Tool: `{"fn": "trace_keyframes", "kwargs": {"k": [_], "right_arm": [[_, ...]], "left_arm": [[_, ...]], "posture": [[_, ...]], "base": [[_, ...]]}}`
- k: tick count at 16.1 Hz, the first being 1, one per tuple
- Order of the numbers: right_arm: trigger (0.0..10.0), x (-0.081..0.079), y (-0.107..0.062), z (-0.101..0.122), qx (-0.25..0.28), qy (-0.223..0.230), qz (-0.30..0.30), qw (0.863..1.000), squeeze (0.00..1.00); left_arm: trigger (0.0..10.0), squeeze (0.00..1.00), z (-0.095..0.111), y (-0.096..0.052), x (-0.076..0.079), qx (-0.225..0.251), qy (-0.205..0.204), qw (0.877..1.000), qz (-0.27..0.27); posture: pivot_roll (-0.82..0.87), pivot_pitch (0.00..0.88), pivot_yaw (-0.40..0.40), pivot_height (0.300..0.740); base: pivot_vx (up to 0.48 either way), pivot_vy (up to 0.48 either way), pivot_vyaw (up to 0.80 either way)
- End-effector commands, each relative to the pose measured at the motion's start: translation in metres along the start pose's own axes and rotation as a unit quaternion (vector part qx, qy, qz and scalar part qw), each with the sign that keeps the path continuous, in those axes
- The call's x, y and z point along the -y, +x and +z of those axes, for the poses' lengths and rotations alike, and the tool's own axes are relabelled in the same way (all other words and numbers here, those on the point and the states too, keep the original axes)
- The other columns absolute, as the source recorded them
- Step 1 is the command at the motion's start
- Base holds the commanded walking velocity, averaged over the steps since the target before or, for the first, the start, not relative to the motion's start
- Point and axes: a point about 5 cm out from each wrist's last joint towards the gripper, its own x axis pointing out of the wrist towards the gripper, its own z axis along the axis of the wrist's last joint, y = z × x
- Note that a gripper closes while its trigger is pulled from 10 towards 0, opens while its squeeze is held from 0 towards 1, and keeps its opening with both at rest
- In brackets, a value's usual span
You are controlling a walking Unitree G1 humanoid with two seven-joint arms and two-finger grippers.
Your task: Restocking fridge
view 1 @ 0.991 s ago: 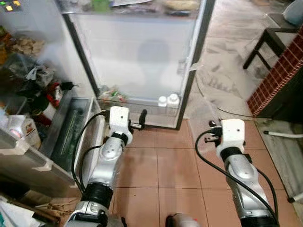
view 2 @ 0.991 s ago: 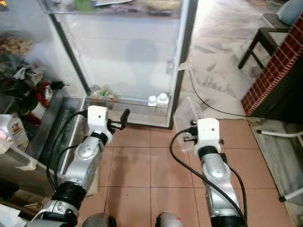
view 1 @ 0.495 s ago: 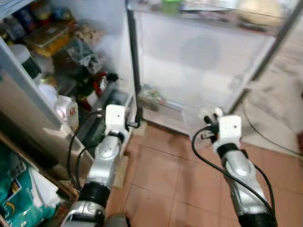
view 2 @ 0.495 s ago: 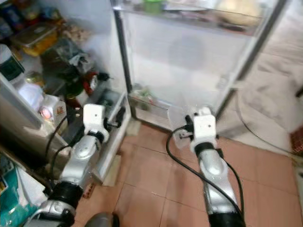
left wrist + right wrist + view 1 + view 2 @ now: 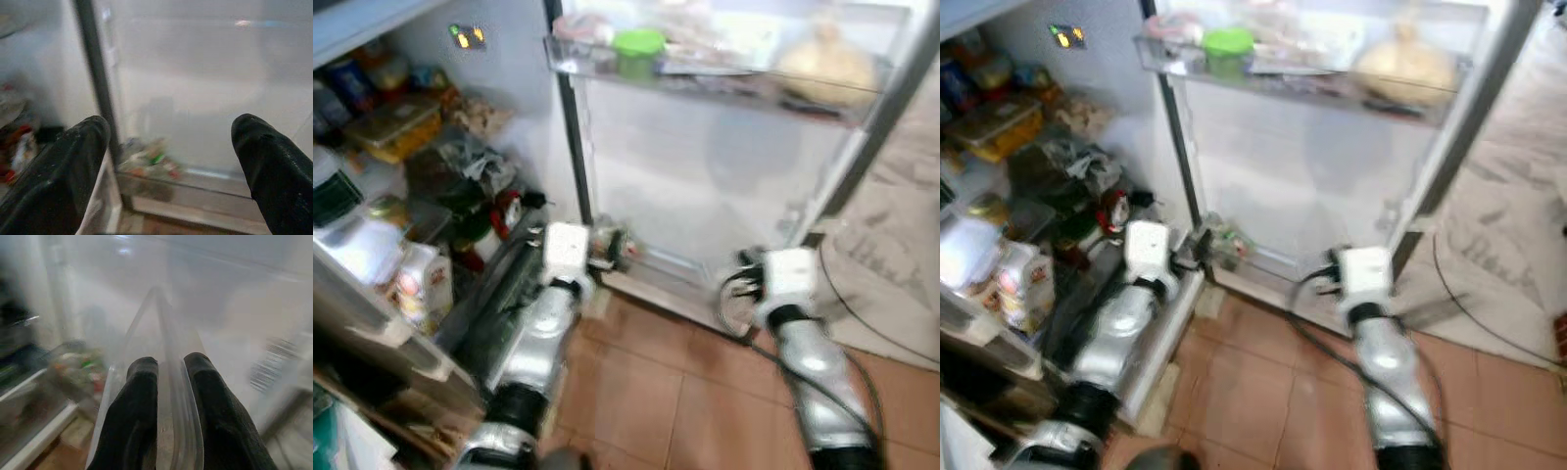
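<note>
While your robot turns toward the shelves, the left eye view has shifted a little since a second ago: back then you already saw the packed fridge shelves [image 5: 401, 166] on the left, and now more of the door's top rack shows at the top. That is the camera moving, not the food. The door's top rack [image 5: 705, 69] holds a green-lidded tub [image 5: 638, 47] and a pale bag [image 5: 824, 67]. The left gripper [image 5: 607, 250] is up by the door's bottom rack, and the right gripper [image 5: 744, 279] is held low in front of the door.

From the right eye view you get the same scene. It is blurry, so the robot is likely on the move.

Looking along the left wrist view, the two black fingers [image 5: 63, 171] are spread wide with nothing between them. Past them is the bottom door rack [image 5: 161, 171] with small packets in it.

On the right wrist view, the two black fingers [image 5: 142, 431] are pinched on the rim of a clear plastic container [image 5: 166, 357]. This is the thing to put away, and it is in the right gripper, in front of the door. I think you are lining up to pick a spot for it, so the putting in is not yet done.
</note>
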Motion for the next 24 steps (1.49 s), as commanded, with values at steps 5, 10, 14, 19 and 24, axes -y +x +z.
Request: {"fn": "trace_keyframes", "kwargs": {"k": [5, 10, 14, 19, 24], "right_arm": [[10.0, 0.004, -0.002, 0.002, 0.008, 0.0, 0.001, 1.0, 0.0], [10.0, 0.0, 0.0, 0.004, 0.014, 0.002, 0.016, 1.0, 0.0], [10.0, -0.001, 0.0, 0.005, 0.016, 0.005, 0.018, 1.0, 0.0], [10.0, -0.005, 0.004, 0.007, 0.024, 0.004, 0.031, 0.999, 0.0], [10.0, -0.002, 0.006, 0.008, 0.024, 0.005, 0.016, 1.0, 0.0]], "left_arm": [[10.0, 0.0, 0.001, 0.0, 0.005, 0.002, -0.001, 1.0, 0.008], [10.0, 0.0, 0.002, -0.001, 0.005, 0.003, -0.004, 1.0, 0.02], [10.0, 0.0, 0.003, -0.004, 0.004, 0.012, 0.007, 1.0, 0.024], [10.0, 0.0, 0.003, -0.008, 0.0, 0.016, 0.012, 0.999, 0.046], [10.0, 0.0, 0.003, -0.014, -0.003, 0.022, 0.015, 0.999, 0.045]], "posture": [[-0.01, 0.029, 0.009, 0.74], [-0.01, 0.034, 0.009, 0.74], [-0.01, 0.034, 0.013, 0.74], [0.0, 0.032, 0.013, 0.74], [0.0, 0.027, 0.016, 0.74]], "base": [[0.0, 0.0, 0.69], [0.0, 0.0, 0.69], [0.0, 0.0, 0.69], [0.0, 0.0, 0.69], [0.0, -0.13, 0.38]]}}
